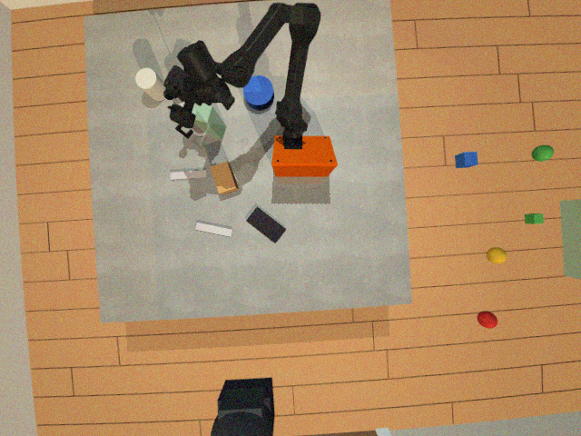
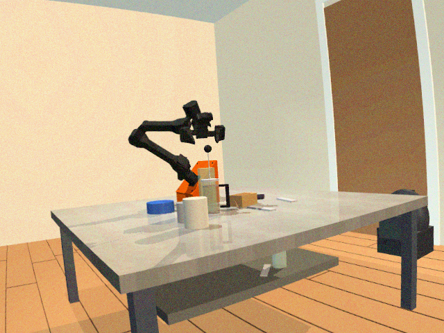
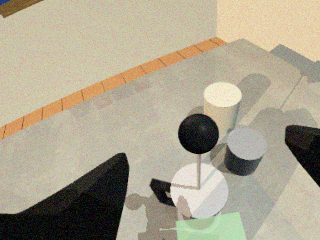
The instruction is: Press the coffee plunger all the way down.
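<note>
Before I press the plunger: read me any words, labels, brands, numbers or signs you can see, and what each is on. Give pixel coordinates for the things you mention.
None that can be read.
The orange block (image 1: 305, 152) (image 2: 186, 189) shows only small dark dots, no lettering.
No text shows on the coffee press (image 2: 209, 197) (image 3: 195, 197) or the white cylinder (image 1: 145, 78) (image 2: 195, 213) (image 3: 222, 95).

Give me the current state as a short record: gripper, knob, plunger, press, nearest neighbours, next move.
gripper: open, above the knob, nothing held
knob: black ball, below the fingertips
plunger: raised, thin rod showing above the lid
press: upright, black handle at its side
neighbours: cream cylinder, grey cylinder
next move: probably centre over the knob, then press straight down
</note>
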Robot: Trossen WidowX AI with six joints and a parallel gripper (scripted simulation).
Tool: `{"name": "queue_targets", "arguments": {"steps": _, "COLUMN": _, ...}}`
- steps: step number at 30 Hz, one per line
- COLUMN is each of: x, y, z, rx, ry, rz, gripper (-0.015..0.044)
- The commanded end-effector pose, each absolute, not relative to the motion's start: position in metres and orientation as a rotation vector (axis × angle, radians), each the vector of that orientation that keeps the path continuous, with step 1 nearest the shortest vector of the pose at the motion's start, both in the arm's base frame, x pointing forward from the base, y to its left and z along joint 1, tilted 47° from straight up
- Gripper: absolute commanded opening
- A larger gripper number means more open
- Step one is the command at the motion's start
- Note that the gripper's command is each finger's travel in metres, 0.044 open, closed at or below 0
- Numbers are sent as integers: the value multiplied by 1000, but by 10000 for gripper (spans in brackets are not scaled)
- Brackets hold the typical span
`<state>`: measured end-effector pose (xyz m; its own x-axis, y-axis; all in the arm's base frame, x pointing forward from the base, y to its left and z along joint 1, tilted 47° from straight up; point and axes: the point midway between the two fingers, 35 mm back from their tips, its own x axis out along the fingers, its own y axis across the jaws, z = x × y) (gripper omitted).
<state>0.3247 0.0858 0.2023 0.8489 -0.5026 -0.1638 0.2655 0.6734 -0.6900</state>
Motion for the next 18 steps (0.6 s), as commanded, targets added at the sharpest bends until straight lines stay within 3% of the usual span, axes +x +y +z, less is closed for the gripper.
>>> {"name": "queue_targets", "arguments": {"steps": 1, "x": 326, "y": 82, "z": 200, "rx": -714, "ry": 356, "rz": -438, "gripper": 440}}
{"name": "queue_targets", "arguments": {"steps": 18, "x": 349, "y": 69, "z": 195, "rx": -713, "ry": 356, "rz": -438, "gripper": 440}}
